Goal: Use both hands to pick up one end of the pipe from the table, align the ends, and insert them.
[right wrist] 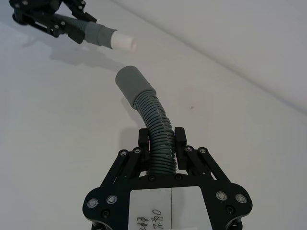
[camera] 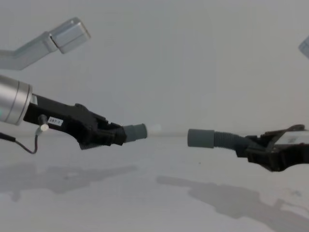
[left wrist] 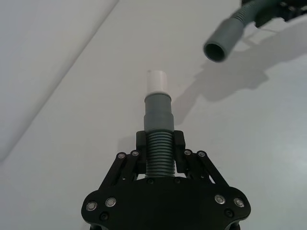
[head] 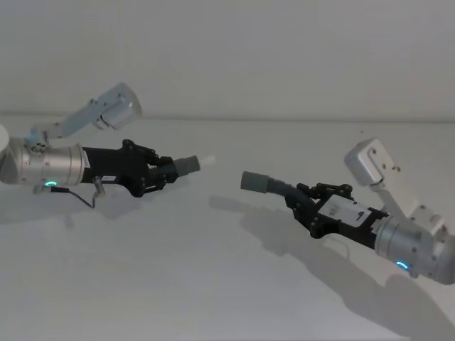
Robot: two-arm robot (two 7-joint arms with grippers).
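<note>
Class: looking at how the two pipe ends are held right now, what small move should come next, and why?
Probably bring the sleeve cuff, held by the right gripper, in line with the white spigot tip in the left gripper: both pieces are lifted and facing, but a gap and offset remain.

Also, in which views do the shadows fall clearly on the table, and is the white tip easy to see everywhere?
Head view: soft shadows lie on the table under both arms. Left wrist view: a clear shadow falls beside the sleeve cuff, and the white tip is sharp. Chest view: the white tip nearly fades into the pale background.
</note>
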